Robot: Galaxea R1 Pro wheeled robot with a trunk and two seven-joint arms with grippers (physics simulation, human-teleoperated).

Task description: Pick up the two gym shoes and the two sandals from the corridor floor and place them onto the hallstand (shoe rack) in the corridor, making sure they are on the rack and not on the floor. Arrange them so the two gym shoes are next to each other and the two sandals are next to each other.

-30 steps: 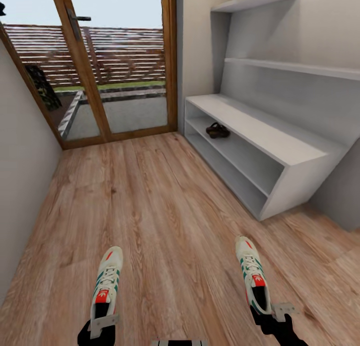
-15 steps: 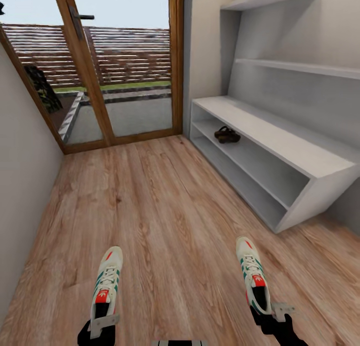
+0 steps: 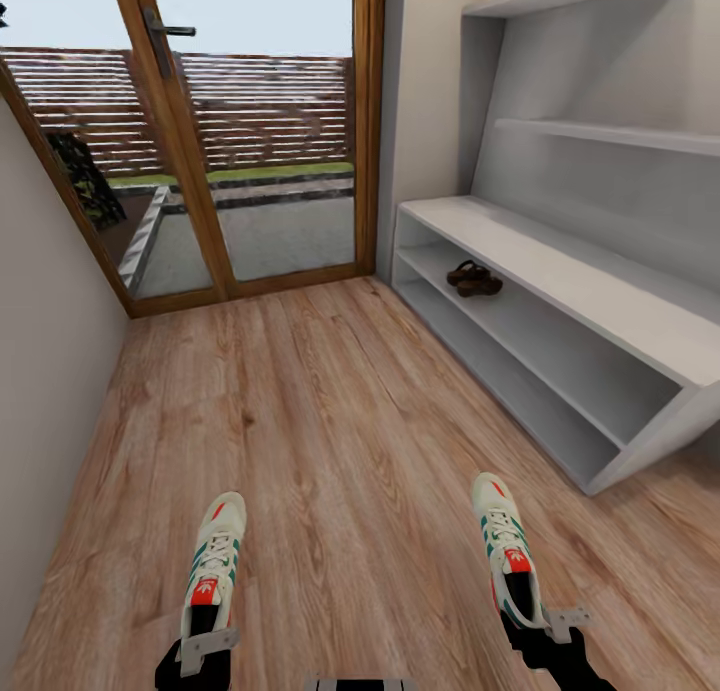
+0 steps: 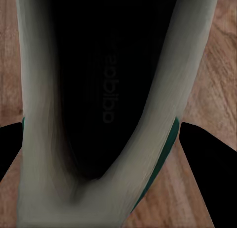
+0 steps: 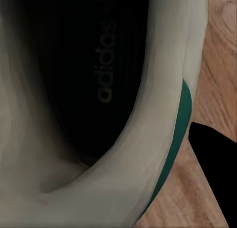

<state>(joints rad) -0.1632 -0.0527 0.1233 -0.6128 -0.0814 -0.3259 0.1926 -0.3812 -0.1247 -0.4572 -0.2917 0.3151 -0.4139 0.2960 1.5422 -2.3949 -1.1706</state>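
The left fingers [image 3: 200,639] pinch one gym shoe [image 3: 213,565]. The right fingers [image 3: 538,626] pinch the other gym shoe [image 3: 505,544], both above the floor [image 3: 340,441].

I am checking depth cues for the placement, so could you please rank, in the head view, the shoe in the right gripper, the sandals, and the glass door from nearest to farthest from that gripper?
1. The gym shoe, held in the right gripper, at the lower right.
2. The sandals, on the hallstand's upper open shelf, ahead on the right.
3. The glass door, at the corridor's far end.
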